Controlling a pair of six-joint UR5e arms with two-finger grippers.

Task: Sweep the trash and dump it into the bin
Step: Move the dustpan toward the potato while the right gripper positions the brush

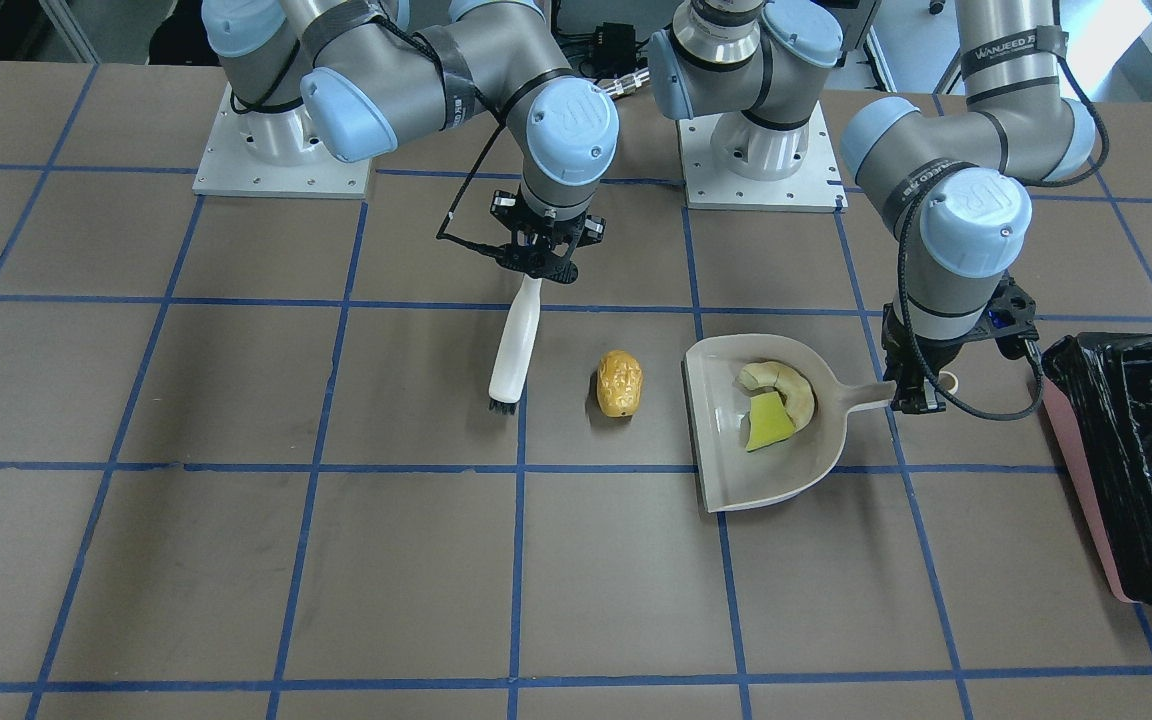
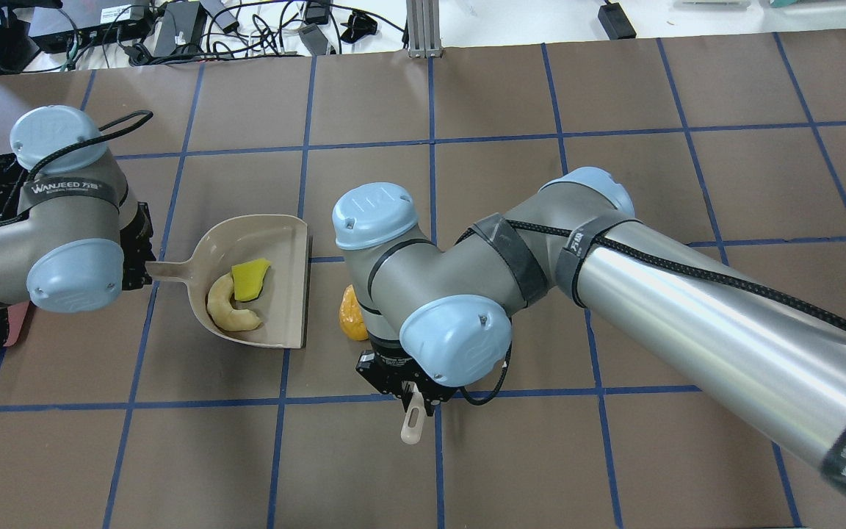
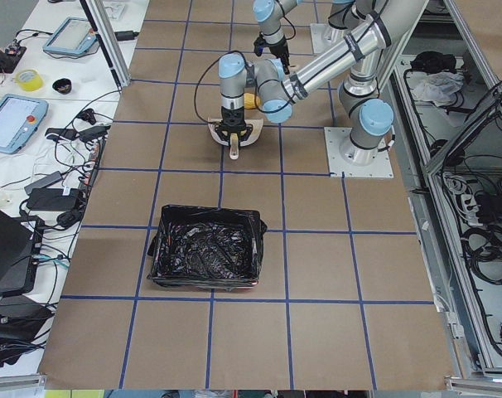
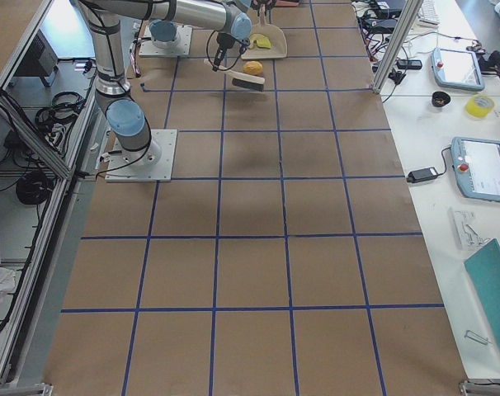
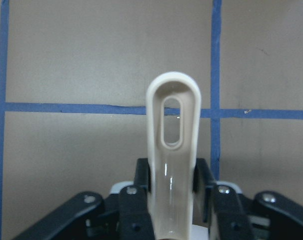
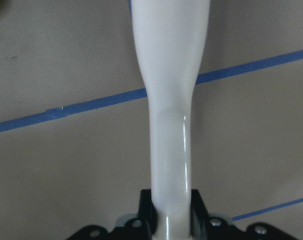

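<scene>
Right gripper (image 6: 170,202): black fingers clamped on the narrow neck of the brush (image 1: 516,345). The handle is smooth, glossy white plastic that widens toward the head. A short black bristle tuft at its far end sits low over the table (image 1: 236,560); contact not resolvable. Table is a matte brown sheet with a blue tape grid.

Potato-like lump (image 1: 619,383): golden-brown, knobbly, slightly shiny. It lies well in from every table edge, between the bristles and the lip of the dustpan (image 1: 726,475), touching neither.

Dustpan: dull beige plastic with a straight open lip, a rounded back wall and a flat handle ending in an oval slot. Left gripper (image 5: 172,175) is closed on that handle from both sides. Inside the pan, a pale cream crescent rind (image 1: 794,388) lies by the back wall. A flat yellow wedge (image 1: 766,425) is tucked into its curve, touching it.

Bin (image 1: 1086,505): pink rectangular wall with a crinkled glossy black liner. It stands toward the table's left end, apart from the dustpan.
</scene>
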